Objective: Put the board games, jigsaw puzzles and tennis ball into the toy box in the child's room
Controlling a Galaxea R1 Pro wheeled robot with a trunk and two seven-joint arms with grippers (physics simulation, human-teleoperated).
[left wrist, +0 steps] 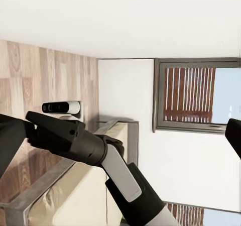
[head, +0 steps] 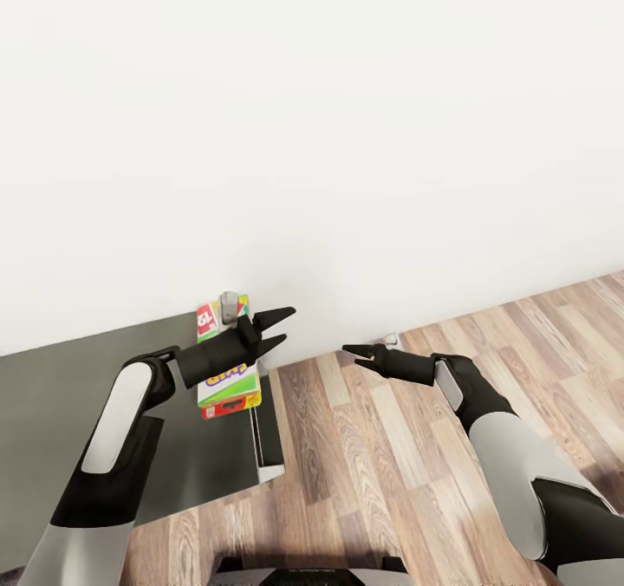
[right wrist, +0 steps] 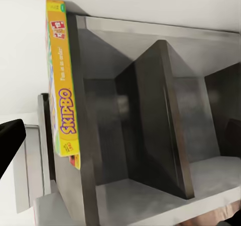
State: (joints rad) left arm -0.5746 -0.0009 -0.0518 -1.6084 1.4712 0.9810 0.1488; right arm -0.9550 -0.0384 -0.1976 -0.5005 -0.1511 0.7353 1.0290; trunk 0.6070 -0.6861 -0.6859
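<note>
A Skip-Bo board game (head: 227,388) lies flat at the corner of the dark-grey table (head: 52,395), with a red edge showing under it. My left forearm crosses over the box. My left gripper (head: 276,328) reaches past the table's edge, open, with nothing between its fingers. My right gripper (head: 354,356) hangs over the wooden floor to the right of the table, open and holding nothing. In the right wrist view the same board game (right wrist: 63,85) shows edge-on against the dark table top (right wrist: 85,186). The toy box, the jigsaw puzzles and the tennis ball are out of view.
A white wall (head: 347,135) rises close behind the table. Wooden floor (head: 364,465) spreads to the right. Dark open shelf compartments (right wrist: 150,120) sit under the table top. The left wrist view shows my right arm (left wrist: 90,148), a window (left wrist: 193,93) and a beige, grey-framed piece of furniture (left wrist: 65,196).
</note>
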